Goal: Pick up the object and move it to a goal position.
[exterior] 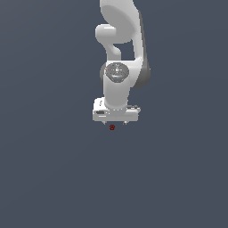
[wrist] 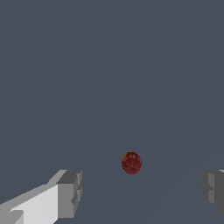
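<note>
One white arm [exterior: 119, 67] points straight down over the grey tabletop [exterior: 49, 169]. Its end effector [exterior: 114, 123] has both fingers [wrist: 69, 193] spread wide apart, gripping nothing. Between those fingers lies the dark red object [wrist: 131, 162], touching neither.

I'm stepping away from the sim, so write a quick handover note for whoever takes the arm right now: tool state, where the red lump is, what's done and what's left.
Tool: open and empty; in the wrist view its two fingers stand wide apart with nothing between the pads.
Object: the dark red lump lies on the grey floor, ahead of the gap between the fingers and apart from both. In the exterior view it shows just under the tool.
Done: the arm is poised close over the lump.
Left: line up, lower around it, close, lift, and carry it to the goal. No goal marker shows in either view.
</note>
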### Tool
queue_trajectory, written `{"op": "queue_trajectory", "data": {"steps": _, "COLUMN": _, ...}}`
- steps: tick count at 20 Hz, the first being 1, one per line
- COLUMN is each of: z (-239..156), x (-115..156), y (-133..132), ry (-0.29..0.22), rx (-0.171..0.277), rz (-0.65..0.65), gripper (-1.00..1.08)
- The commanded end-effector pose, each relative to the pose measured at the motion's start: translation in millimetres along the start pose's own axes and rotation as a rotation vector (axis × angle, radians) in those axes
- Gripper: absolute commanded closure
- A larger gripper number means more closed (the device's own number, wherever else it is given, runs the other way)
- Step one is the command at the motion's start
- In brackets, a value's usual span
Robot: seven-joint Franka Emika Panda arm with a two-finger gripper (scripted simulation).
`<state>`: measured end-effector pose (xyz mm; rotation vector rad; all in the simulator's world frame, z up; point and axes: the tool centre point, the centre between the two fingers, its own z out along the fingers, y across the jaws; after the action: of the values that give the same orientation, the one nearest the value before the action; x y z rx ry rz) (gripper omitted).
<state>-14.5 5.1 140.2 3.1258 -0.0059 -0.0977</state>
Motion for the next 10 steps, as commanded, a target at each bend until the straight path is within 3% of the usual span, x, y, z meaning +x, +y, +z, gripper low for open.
{"op": "queue_trajectory", "data": {"steps": 1, "z": 0, "x": 0, "y": 0, "ry": 0.0, "rx": 0.0, "rz": 0.0, "gripper": -0.92}}
{"op": "queue_trajectory", "data": {"steps": 10, "z": -7, "x": 0, "y": 24, "ry": -0.008, "rx": 0.0, "rz": 0.013, "gripper": -0.92}}
